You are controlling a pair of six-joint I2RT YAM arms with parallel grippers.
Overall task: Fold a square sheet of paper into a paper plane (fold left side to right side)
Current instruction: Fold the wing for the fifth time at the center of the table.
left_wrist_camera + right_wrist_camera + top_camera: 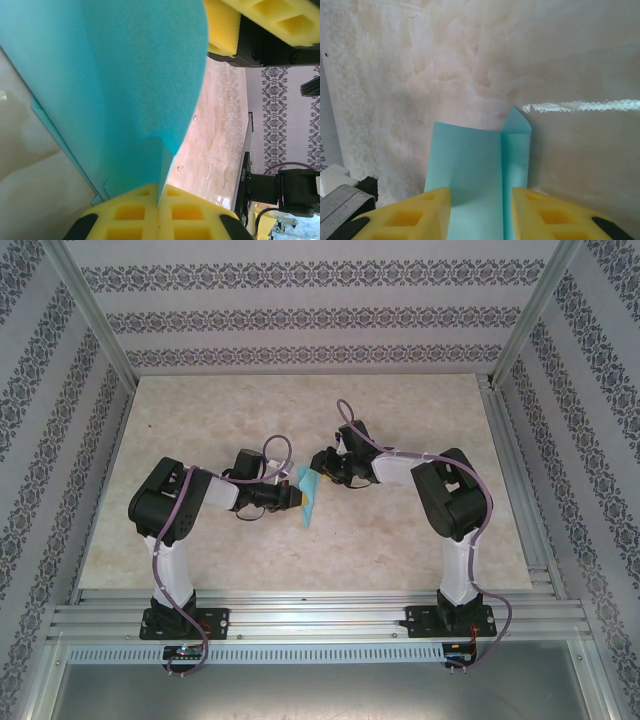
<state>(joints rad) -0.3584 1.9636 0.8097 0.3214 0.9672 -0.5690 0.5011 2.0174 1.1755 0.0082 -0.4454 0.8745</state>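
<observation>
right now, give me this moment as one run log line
paper: partly folded | left fingers: shut on paper | right fingers: open, paper between them

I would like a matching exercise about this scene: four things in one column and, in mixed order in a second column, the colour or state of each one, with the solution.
Things:
1. left gripper
2. right gripper
3. paper
4. table

Colour or state:
A. beige, marbled
B. shut on the paper's edge
C. light blue, with a fold
D. jaws apart, paper between them

Pairs: 1-B, 2-D, 3-C, 4-A
</observation>
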